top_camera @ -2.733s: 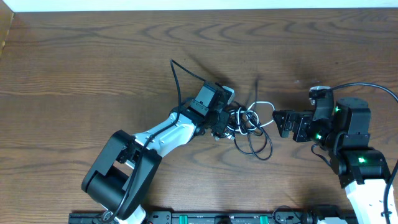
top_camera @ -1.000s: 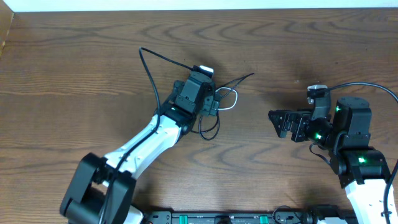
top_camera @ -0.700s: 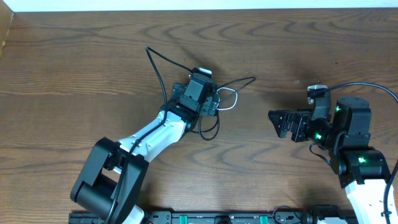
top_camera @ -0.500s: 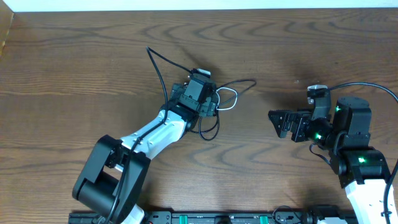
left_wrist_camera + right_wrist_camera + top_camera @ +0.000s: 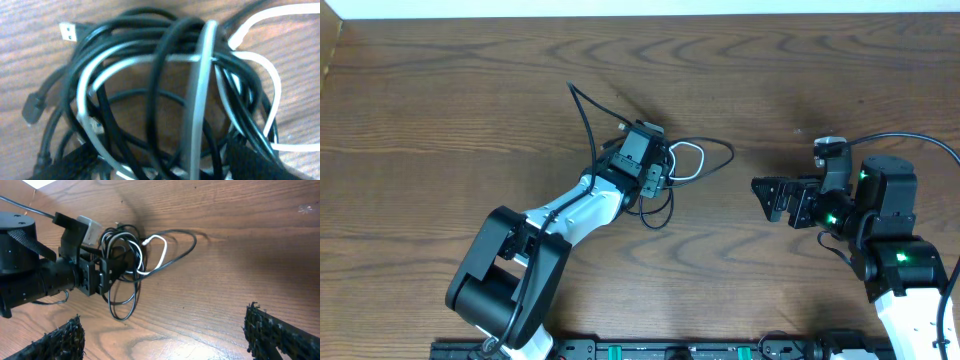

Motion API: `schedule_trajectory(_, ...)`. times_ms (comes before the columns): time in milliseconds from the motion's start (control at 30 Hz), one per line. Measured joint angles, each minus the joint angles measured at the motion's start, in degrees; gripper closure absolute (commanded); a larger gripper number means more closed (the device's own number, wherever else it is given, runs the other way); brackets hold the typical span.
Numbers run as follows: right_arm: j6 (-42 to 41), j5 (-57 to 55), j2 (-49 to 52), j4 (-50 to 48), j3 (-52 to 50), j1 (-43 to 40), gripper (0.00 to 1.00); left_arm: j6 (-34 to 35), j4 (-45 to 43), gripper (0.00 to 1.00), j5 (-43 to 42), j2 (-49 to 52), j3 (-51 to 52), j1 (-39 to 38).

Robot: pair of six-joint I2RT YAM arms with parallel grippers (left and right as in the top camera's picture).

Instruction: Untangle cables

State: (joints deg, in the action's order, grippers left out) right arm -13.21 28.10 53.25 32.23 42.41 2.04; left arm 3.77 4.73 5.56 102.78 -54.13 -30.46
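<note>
The cables point(image 5: 672, 185), thin black and white cords looped in one small bundle, lie left of the table's middle. A white loop point(image 5: 692, 158) and a black loop stick out to the right. My left gripper point(image 5: 654, 178) is down over the bundle. In the left wrist view the cables point(image 5: 165, 75) fill the space between its two spread fingertips point(image 5: 65, 165), and a silver USB plug point(image 5: 69, 32) lies at the upper left. My right gripper point(image 5: 767, 199) hovers open and empty to the right, well clear of the cables point(image 5: 131, 260).
The wooden table point(image 5: 440, 120) stretches out on all sides of the bundle. The left arm's own thick black cord point(image 5: 582, 110) arcs up and to the left. A black rail point(image 5: 650, 350) runs along the front edge.
The left gripper first dragged the bundle left, away from the right gripper. In the last second it shifted slightly right and its jaws narrowed around the cables. The right arm stayed still.
</note>
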Motion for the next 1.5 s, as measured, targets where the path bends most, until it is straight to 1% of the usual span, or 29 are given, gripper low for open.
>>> schedule_trajectory(33, 0.0, 0.0, 0.0, 0.0, 0.0, 0.0, 0.01, 0.2, 0.0, 0.67, -0.1, 0.0, 0.0, 0.0)
schedule_trajectory(67, 0.0, 0.0, 0.0, 0.0, 0.0, 0.0, 0.01, 0.2, 0.0, 0.86, -0.4, 0.0, 0.0, 0.0)
schedule_trajectory(100, 0.0, 0.0, 0.0, 0.0, 0.0, 0.0, 0.01, -0.1, 0.0, 0.92, -0.7, 0.0, 0.0, 0.0)
schedule_trajectory(400, 0.0, 0.0, 0.0, 0.1, 0.0, 0.0, 0.01, 0.5, -0.2, 0.92, -1.3, 0.0, -0.3, 0.0)
schedule_trajectory(600, 0.0, 0.0, 0.0, 0.1, 0.0, 0.0, 0.02, 1.0, 0.2, 0.93, -6.2, -2.3, -0.3, 0.2)
schedule_trajectory(667, 0.0, 0.0, 0.0, 0.1, 0.0, 0.0, 0.02, 2.1, 0.3, 0.92, -7.4, -5.1, -0.3, 0.1)
schedule_trajectory(833, 0.3, 1.9, 0.0, -0.6, 0.0, 0.0, 0.04, 4.9, -0.6, 0.92, -8.7, -15.6, -0.4, 0.4)
schedule_trajectory(967, 2.4, 7.6, 0.0, -4.5, 0.0, 0.0, 0.05, 8.4, -0.7, 0.93, -9.2, -22.4, -0.9, 1.7)
schedule_trajectory(1133, 6.0, 16.4, 0.0, -10.8, 0.0, 0.3, 0.06, 13.7, -0.7, 0.92, -10.5, -26.7, -1.0, 3.4)
schedule_trajectory(1233, 7.8, 19.6, 0.0, -13.3, 0.0, 1.4, 0.09, 15.8, -0.7, 0.92, -13.6, -27.8, -1.0, 3.4)
schedule_trajectory(1300, 9.2, 20.9, 0.0, -14.6, 0.0, 2.6, 0.15, 17.1, -0.7, 0.92, -15.9, -28.1, -1.0, 3.3)
schedule_trajectory(1400, 11.9, 21.8, 0.0, -17.1, 0.0, 4.9, 0.27, 18.6, -0.3, 0.93, -18.3, -28.2, -1.0, 3.3)
schedule_trajectory(1500, 14.0, 20.7, 0.0, -18.8, 0.0, 7.1, 0.27, 19.2, -0.1, 0.93, -21.1, -28.2, -1.0, 3.3)
